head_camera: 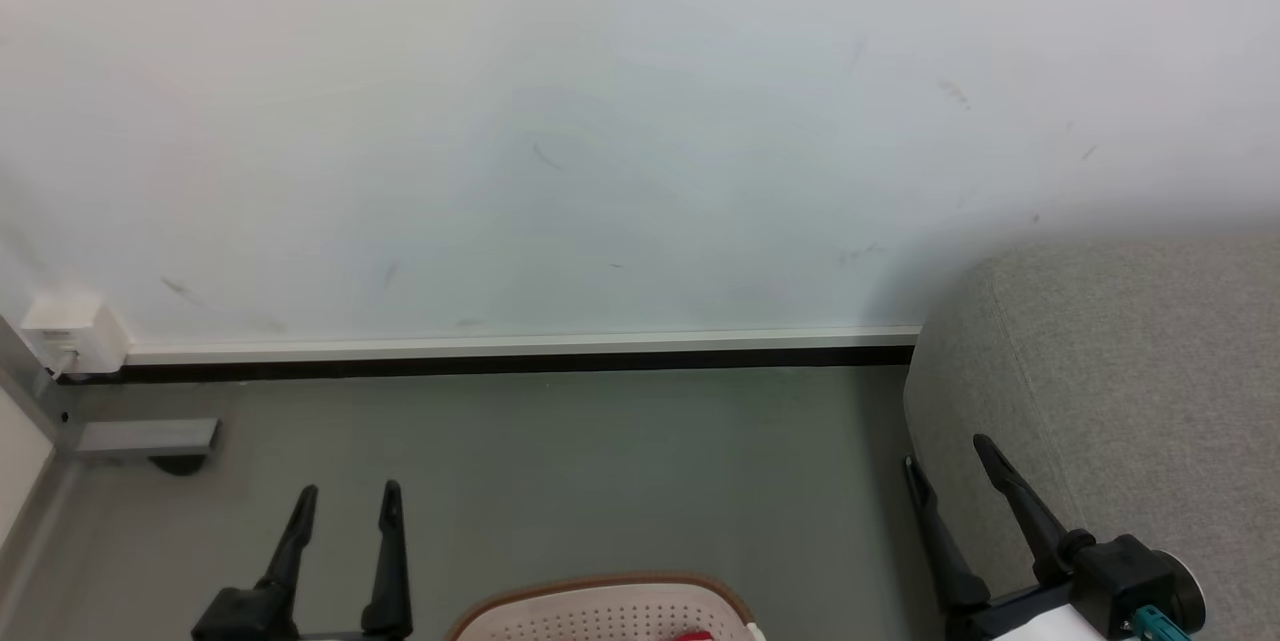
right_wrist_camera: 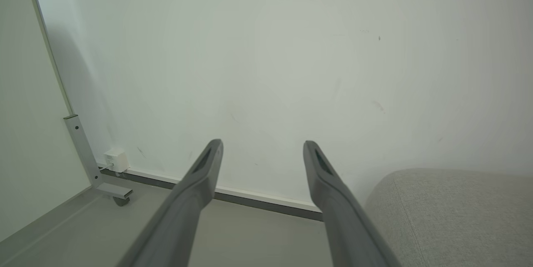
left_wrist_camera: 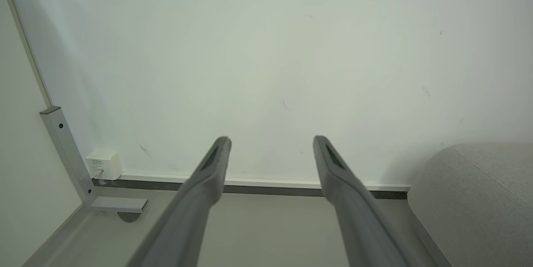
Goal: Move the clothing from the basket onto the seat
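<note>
Nothing grabbed yet: the left jaws and the right jaws both stand spread, empty. The basket (head_camera: pixel 600 580) sits low between them on the floor (head_camera: pixel 600 461), with red clothing (head_camera: pixel 695 636) inside (just a sliver showing). Next, I'd say, a dip down into it. The seat (head_camera: pixel 1130 371) bulges close beside the right jaws, so there's little room there; there's open floor ahead.
</note>
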`<state>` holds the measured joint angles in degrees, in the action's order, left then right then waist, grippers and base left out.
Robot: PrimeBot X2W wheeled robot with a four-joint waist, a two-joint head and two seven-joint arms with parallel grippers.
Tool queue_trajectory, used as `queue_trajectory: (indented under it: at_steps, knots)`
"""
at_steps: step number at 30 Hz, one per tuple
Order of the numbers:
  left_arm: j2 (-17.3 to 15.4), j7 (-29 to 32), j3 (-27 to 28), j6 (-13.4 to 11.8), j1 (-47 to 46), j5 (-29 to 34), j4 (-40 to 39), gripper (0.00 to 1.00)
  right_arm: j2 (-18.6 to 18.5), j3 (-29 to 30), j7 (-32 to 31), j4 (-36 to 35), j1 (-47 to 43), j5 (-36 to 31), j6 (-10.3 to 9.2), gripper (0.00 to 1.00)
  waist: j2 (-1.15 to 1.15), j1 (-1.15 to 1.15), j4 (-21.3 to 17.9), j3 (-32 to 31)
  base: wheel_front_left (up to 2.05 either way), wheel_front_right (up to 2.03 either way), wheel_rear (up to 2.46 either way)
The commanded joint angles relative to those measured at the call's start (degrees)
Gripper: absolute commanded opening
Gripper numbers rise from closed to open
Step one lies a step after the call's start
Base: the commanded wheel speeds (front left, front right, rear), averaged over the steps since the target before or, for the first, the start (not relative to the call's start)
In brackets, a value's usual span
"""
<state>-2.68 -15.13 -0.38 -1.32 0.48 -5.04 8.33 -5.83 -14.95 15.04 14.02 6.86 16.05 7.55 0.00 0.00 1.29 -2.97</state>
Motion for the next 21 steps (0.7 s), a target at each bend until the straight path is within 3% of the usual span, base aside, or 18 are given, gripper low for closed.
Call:
queue_trajectory:
  at_steps: [1, 12, 16, 21]
  knots:
    - [-0.38, -0.05, 0.18, -0.13, 0.73, -0.51, -0.32, 1.00, -0.21, 0.11, 0.21, 0.11, 0.46, -0.08, -0.12, 1.00, 0.00, 0.00, -0.01, 0.02, 0.00, 0.00, 0.00]
    - [-0.38, -0.04, -0.04, -0.14, 0.59, -1.47, -0.56, 1.00, -0.13, 0.73, 0.21, -0.51, 0.57, -0.08, -0.12, 1.00, 0.00, 0.00, -0.43, 0.61, 0.00, 0.00, 0.00]
    - [-0.38, -0.04, -1.22, 2.24, 0.58, -2.94, 0.54, 1.00, 0.00, 0.99, 0.21, -0.54, 0.79, -0.39, -0.12, 1.00, 0.00, 0.00, -0.94, 1.22, 0.00, 0.00, 0.00]
    - [-0.35, -0.04, -1.47, 3.10, -0.62, -3.99, 2.01, 1.00, 0.38, 1.57, 0.21, -0.89, 1.23, -0.37, -0.12, 1.00, 0.00, 0.00, -2.02, 2.48, 0.00, 0.00, 0.00]
